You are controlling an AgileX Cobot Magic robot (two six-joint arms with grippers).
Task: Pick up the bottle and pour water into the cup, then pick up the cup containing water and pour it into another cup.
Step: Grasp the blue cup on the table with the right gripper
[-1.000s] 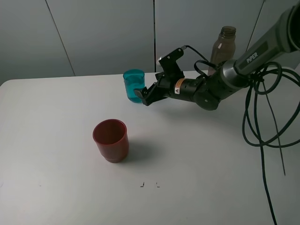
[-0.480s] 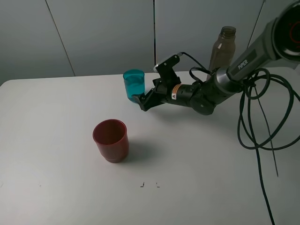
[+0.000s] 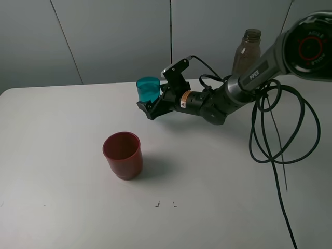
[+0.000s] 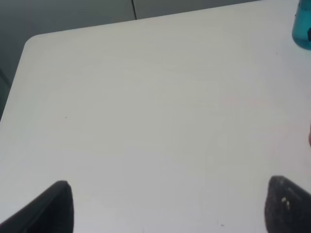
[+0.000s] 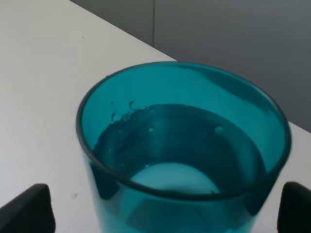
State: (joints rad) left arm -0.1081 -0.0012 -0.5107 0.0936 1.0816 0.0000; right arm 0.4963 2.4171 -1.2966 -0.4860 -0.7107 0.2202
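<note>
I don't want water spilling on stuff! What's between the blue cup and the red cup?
Just bare white table, in the high view, between the blue cup and the red cup. The end effector sits right at the blue cup.

I look at a white table (image 3: 62, 197) with rounded corners. The red cup (image 3: 123, 155) stands upright on it, and I take it as my landmark. Behind the red cup, a little to the right, stands the teal cup (image 3: 148, 91), upright, with water inside. Much further right and behind is the bottle (image 3: 247, 52), grey-brown and without cap; its lower part is hidden. In front of the red cup, slightly right, are two small dark marks (image 3: 157, 204).
</note>
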